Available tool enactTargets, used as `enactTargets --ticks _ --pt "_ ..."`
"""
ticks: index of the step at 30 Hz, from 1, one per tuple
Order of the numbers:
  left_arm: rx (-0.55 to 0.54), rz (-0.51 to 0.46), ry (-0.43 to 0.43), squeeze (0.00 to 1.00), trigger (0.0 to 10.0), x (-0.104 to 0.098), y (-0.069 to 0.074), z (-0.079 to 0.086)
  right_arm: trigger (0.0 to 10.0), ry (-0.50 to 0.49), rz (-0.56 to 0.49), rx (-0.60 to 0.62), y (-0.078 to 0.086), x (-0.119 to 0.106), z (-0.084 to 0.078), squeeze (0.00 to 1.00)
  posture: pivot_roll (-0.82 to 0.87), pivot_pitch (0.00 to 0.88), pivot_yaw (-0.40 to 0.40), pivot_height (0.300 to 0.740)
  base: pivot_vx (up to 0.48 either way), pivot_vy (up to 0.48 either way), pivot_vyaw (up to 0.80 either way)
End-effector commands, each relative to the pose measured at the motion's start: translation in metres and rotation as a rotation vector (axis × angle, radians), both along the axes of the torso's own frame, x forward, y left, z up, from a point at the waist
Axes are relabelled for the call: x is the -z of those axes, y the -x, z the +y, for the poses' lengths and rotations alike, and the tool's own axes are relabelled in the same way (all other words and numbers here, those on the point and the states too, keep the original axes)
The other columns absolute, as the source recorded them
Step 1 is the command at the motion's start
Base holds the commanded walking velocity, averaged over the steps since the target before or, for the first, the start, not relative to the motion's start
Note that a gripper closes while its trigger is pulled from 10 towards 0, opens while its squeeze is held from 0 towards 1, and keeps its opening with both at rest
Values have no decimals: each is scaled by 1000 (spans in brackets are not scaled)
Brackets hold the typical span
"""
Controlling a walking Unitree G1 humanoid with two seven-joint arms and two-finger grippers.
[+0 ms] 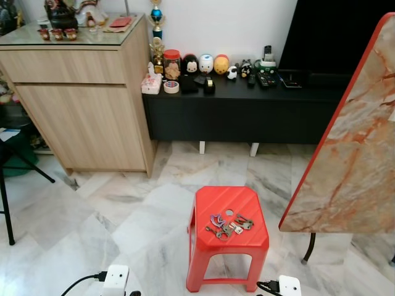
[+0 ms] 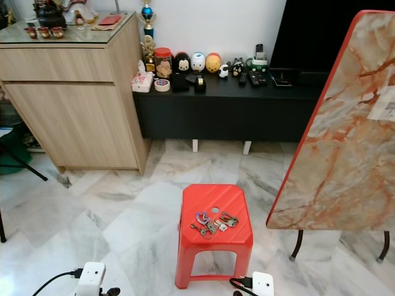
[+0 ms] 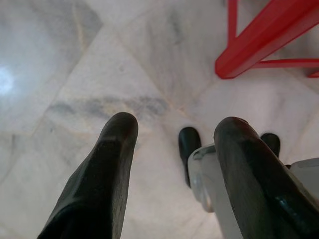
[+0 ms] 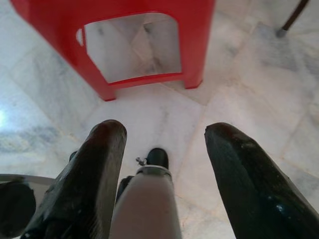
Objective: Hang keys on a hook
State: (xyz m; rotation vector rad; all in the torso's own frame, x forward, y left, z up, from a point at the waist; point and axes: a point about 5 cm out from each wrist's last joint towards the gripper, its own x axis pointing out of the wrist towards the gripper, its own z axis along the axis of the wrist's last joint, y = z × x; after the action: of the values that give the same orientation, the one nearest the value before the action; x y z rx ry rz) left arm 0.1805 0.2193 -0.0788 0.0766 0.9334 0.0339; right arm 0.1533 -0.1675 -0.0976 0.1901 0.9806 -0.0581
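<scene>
Keys waiting on the stool, both claws low and spread apart

The bunch of metal keys point(image 1: 227, 225) lies on the red plastic stool point(image 1: 203, 203); the left claw point(image 3: 172, 144) and right claw point(image 4: 164, 144) hang parted over marble floor (nothing held), so the bunch is best approached squarely from above.

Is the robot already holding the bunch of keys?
No, the bunch of metal keys lies on top of the red plastic stool, with no gripper touching it.

Open floor point(image 1: 123, 209) surrounds stool point(image 1: 228, 231); tilted marble tabletop point(image 1: 352, 154) crowds its right.
</scene>
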Motion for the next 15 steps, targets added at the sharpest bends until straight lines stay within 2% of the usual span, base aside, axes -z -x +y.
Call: enactTargets --ticks 1,15 --pt "-7 15 -6 0 10000 1 2 1 10000 0 1 -1 0 0 0 0 39 0 -50 740 0 0 0" --pt "-12 13 -7 0 10000 1 1 1 10000 18 -25 -9 -2 -1 -1 0 38 0 -50 740 0 0 30"
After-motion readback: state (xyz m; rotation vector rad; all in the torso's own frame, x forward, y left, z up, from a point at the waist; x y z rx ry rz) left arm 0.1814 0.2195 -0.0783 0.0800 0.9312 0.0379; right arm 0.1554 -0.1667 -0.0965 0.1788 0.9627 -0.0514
